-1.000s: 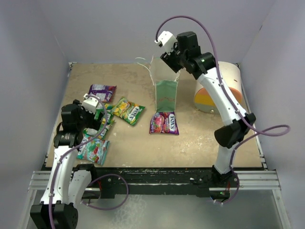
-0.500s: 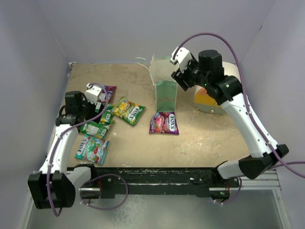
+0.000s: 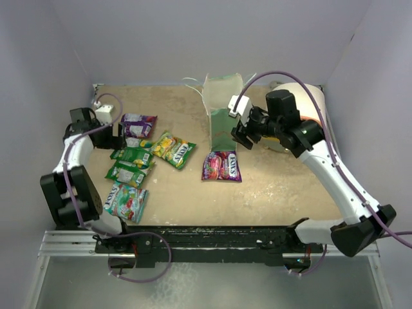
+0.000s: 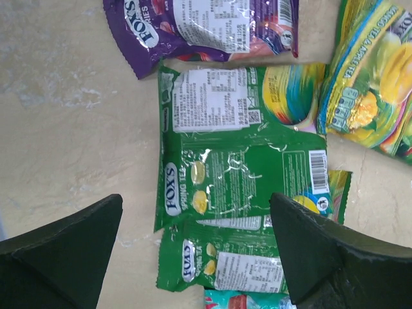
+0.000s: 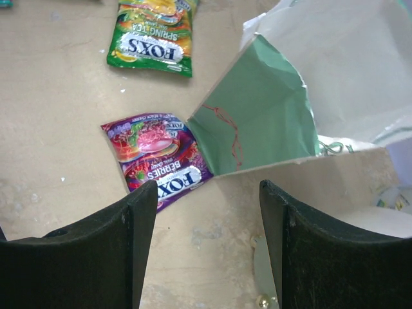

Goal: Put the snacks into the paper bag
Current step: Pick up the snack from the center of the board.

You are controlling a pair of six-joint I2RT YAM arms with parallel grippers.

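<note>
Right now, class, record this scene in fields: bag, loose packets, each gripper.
bag: upright, mid-table
bag contents: cannot tell
magenta packet: flat, at the bag's near foot
purple packet: flat, far left
green packets: flat, overlapping, near the purple one
left gripper: open, empty, above the green packets
right gripper: open, empty, beside the bag
</note>
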